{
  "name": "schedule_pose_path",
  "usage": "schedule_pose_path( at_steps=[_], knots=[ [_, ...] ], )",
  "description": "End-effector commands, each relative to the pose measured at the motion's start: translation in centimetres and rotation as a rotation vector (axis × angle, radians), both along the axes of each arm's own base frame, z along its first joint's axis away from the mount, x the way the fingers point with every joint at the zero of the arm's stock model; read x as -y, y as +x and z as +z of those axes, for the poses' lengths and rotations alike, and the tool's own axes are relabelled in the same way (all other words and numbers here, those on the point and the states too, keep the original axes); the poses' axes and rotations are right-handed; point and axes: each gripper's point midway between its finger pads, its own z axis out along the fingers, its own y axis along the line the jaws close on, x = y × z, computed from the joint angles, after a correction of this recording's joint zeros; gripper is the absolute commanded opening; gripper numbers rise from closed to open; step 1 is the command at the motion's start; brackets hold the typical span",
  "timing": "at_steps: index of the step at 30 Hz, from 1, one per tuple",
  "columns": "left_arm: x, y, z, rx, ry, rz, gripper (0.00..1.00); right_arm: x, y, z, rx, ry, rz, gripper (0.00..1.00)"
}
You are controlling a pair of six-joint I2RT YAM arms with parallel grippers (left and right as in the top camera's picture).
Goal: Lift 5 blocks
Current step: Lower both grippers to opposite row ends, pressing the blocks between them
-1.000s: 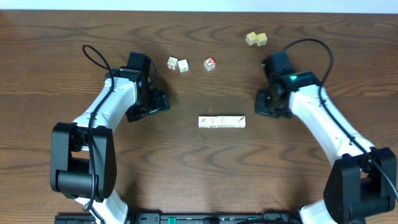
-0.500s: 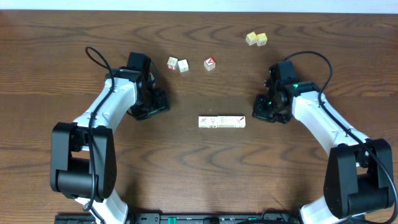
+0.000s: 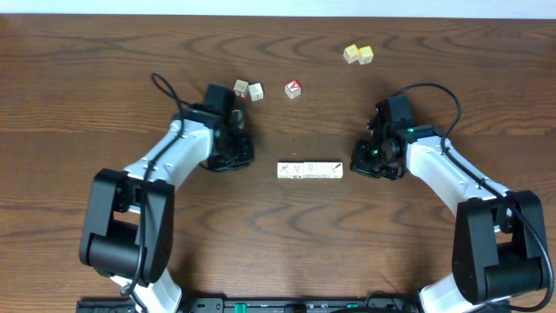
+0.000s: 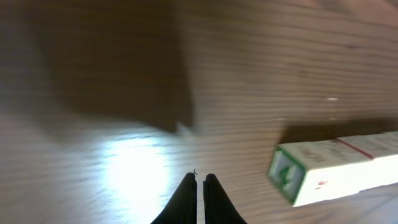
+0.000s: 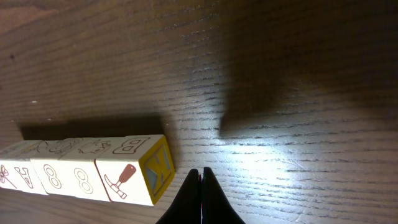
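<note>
Row of blocks (image 3: 310, 170) lies flat at table centre, long axis running 9 to 3 o'clock. I judge them light, rigid and smooth-faced. They look like loose cubes laid end to end, so the row would likely buckle unless pressed squarely on both end faces, at mid-height.

Left gripper (image 4: 200, 180) sits off the row's 9 o'clock end, fingers pinched together on nothing. Right gripper (image 5: 200, 173) is off the 3 o'clock end, also clenched and empty, not touching the yellow-framed end face.

Left wrist view is blurred, with the row cut off at its edge. The overhead doesn't resolve the seams, so I can't confirm the count. Fingertips are hidden there under the gripper bodies.
</note>
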Motion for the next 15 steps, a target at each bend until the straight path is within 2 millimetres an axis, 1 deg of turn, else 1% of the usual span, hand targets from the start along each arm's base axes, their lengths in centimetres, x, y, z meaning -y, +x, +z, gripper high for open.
schedule_pose_path(
  at_steps=[1, 8, 15],
  knots=[
    [0.9, -0.4, -1.1, -0.024, -0.019, 0.028, 0.08, 0.1, -0.4, -0.6, -0.028, 0.008, -0.018, 0.01],
    [1.0, -0.2, -1.9, -0.038, -0.022, 0.039, 0.07, 0.1, -0.7, -1.2, -0.027, 0.01, -0.024, 0.01],
    [2.1, -1.0, -2.4, -0.079, -0.068, 0.023, 0.07, -0.2, -0.6, -1.4, -0.024, 0.03, -0.039, 0.01]
  ],
)
